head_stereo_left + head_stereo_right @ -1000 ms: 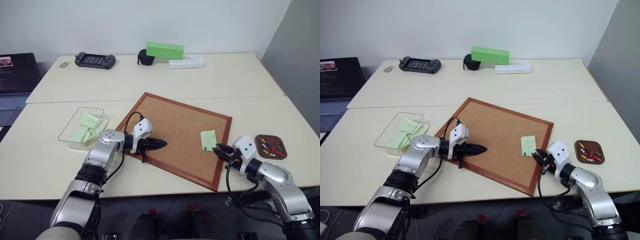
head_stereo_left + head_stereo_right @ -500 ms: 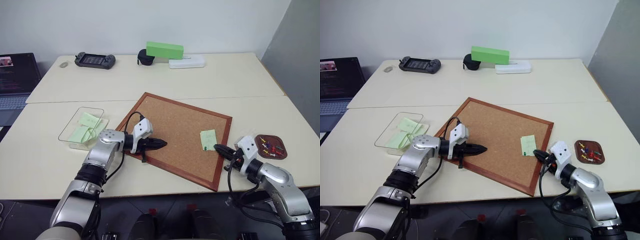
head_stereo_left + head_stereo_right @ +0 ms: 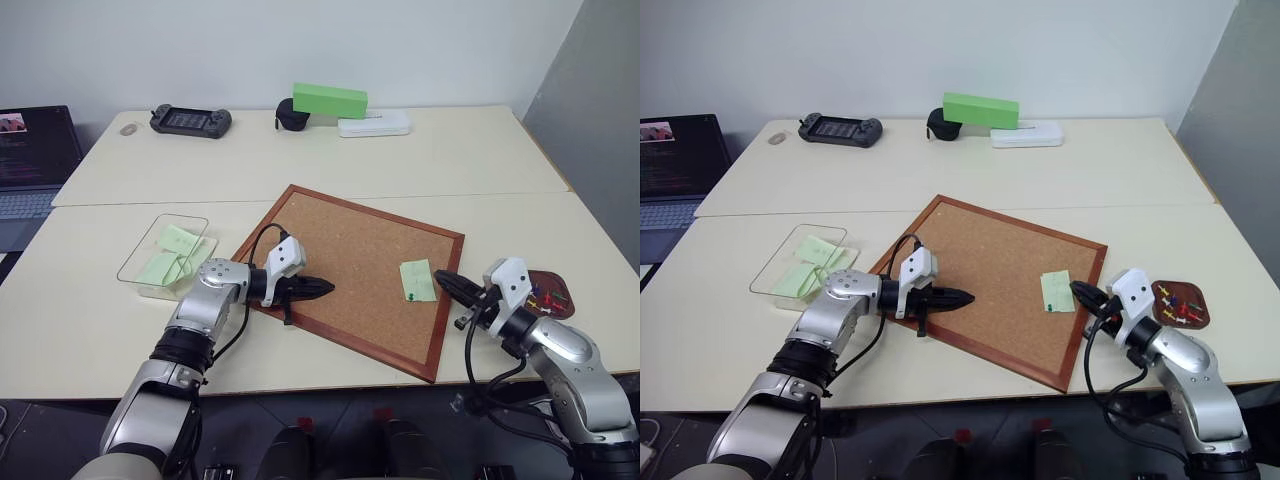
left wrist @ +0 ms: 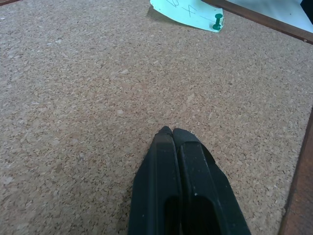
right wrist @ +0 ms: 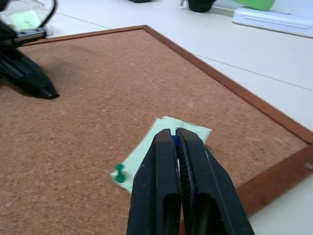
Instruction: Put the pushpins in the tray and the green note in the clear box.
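The right hand (image 5: 173, 134), closed on a blue pushpin (image 5: 175, 140), sits just past the green note (image 3: 418, 280), which a green pin (image 5: 119, 172) keeps on the corkboard (image 3: 350, 250); the tray (image 3: 555, 285) lies behind it; the left hand (image 3: 322, 288) is closed, empty

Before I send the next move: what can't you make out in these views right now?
- Right gripper: a speck of blue between its shut tips; too small to say it is a pushpin.
- Green note: its near part hidden behind the right gripper's fingers in the right wrist view.
- Tray: partly covered by the right wrist in the left eye view, pin count unclear.
- Writing on the note: too small.
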### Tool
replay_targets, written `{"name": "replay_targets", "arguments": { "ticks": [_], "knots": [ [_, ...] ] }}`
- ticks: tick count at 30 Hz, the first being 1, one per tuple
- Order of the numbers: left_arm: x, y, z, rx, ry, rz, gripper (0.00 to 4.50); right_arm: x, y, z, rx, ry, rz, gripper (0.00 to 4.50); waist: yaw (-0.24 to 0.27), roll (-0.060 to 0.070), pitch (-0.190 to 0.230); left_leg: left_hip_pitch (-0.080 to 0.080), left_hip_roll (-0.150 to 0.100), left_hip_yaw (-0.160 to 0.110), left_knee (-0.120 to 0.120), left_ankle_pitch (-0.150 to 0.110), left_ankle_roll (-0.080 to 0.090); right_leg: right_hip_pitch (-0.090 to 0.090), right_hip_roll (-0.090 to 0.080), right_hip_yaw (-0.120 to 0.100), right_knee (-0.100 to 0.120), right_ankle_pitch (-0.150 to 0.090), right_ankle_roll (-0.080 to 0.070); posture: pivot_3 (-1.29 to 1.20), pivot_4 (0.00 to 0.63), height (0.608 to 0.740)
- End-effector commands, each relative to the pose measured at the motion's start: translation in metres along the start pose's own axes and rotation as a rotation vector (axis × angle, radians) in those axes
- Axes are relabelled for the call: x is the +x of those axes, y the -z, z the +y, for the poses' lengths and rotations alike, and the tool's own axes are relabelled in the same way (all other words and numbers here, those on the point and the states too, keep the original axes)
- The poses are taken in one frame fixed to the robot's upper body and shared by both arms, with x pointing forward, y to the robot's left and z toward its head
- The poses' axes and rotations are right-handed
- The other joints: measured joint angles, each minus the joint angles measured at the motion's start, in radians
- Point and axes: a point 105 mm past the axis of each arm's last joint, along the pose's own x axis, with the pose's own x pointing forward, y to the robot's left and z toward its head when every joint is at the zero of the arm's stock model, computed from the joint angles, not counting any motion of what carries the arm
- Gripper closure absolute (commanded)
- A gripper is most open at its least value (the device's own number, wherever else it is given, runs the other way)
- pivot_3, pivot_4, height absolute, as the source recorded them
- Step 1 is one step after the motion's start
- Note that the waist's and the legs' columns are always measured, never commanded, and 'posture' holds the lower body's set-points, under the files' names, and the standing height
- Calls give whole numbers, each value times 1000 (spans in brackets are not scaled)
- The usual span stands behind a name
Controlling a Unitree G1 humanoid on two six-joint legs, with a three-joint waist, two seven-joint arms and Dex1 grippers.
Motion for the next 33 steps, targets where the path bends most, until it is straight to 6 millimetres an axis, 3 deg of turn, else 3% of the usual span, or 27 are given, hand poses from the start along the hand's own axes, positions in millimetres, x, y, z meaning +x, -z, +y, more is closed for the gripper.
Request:
{"name": "replay_targets", "arguments": {
  "ticks": [1,8,13,22,30,33],
  "knots": [
    [0,9,-3,-9,8,38,4500,-21,-10,-24,2,158,-27,4452,0,0,0,0,0,0,0,0,0,0,0,0,0,0,0,0,150,740],
    [0,11,-6,-13,10,37,4500,-63,-2,-75,28,480,24,4452,-1,0,0,0,0,0,0,0,0,0,-1,1,0,0,0,0,150,740],
    [2,9,-5,-11,17,35,4500,-76,17,-97,31,602,118,4452,-1,0,0,0,0,1,0,0,0,0,0,0,0,0,0,0,150,740],
    [3,7,-7,-8,26,28,4500,-84,33,-117,165,718,158,4452,0,1,-1,0,0,1,0,0,0,0,-1,1,0,0,0,0,150,740],
    [2,8,-7,-12,22,30,4500,-82,36,-117,182,711,176,4452,0,1,-1,0,0,1,0,0,0,0,-1,1,0,0,0,0,150,740],
    [2,8,-7,-11,22,30,4500,-82,37,-117,183,712,177,3966,0,1,-1,0,0,1,0,0,0,0,-1,1,0,0,0,0,150,740]
  ]
}}
